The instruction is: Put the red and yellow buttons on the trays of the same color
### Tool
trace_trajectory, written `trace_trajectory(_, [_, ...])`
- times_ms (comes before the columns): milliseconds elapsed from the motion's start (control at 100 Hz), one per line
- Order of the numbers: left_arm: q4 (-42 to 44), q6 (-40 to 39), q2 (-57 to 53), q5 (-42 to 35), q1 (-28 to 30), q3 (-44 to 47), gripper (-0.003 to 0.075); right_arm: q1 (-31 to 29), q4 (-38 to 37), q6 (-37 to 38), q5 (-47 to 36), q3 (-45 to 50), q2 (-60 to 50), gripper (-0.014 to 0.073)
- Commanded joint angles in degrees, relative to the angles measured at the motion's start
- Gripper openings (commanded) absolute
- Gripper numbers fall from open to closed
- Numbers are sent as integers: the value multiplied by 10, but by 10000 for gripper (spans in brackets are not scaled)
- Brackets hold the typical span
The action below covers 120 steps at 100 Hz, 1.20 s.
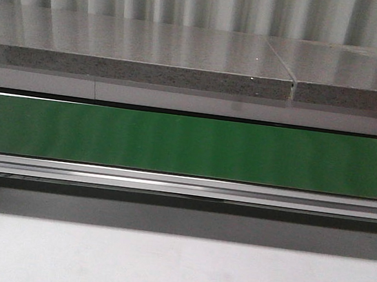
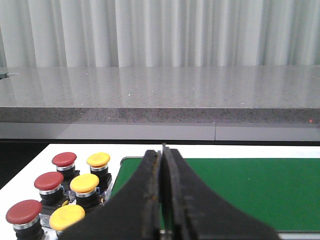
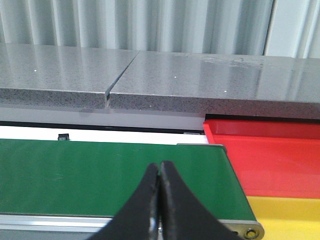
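Black left claw (image 2: pixel 162 200) is closed on nothing; open it first, then reach the red buttons (image 2: pixel 49 181) and yellow buttons (image 2: pixel 84 183) beside it. Right claw (image 3: pixel 160 200), closed and empty, waits near the red tray (image 3: pixel 270 160) and yellow tray (image 3: pixel 287 212)

Left claw (image 2: pixel 162 200): both black fingers are pressed together along their full visible length, leaving only a thin seam between them. Nothing is held. The fingers rise from the 6 o'clock edge of the left wrist view and point toward 12 o'clock.

Right claw (image 3: pixel 160 200): both black fingers meet at the tips, with a hairline seam below. Nothing is held. Orientation matches the left: fingers extend from 6 o'clock toward 12 o'clock.

Neither arm appears in the front view.
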Motion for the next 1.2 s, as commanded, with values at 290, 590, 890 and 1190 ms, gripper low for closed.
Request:
trace_trajectory(290, [-5, -3, -17, -50, -5, 34, -20, 1, -5, 0, -47, -11, -2, -67])
trace_trajectory(590, [-5, -3, -17, -46, -5, 34, -20, 1, -5, 0, -47, -11, -2, -67])
trace_trajectory(890, [-1, -3, -17, 2, -5, 6, -20, 1, -5, 0, -47, -11, -2, -67])
trace_trajectory(1190, [-1, -3, 15, 89, -5, -107, -20, 1, -5, 0, -47, -11, -2, -67])
